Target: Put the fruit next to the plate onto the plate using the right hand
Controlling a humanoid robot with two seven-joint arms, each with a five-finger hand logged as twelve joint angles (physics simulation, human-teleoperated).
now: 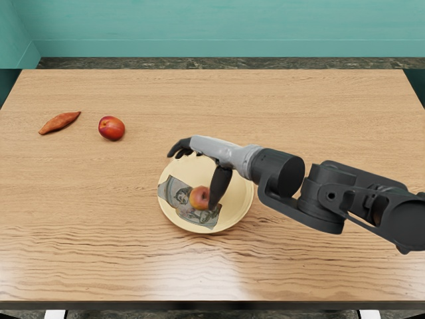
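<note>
A small red-orange fruit (198,197) rests on the cream plate (239,206), over its printed picture. My right hand (199,163) hovers over the plate's far side, its arm reaching in from the right. The thumb (220,186) points down beside the fruit, touching or nearly touching it. The other fingers (179,149) curl loosely past the plate's far rim and hold nothing. The left arm does not show.
A red apple (111,127) and an orange sweet potato (59,122) lie on the wooden table (299,106) at the far left. Beyond the table's far edge, past a strip of dark floor, is a teal wall.
</note>
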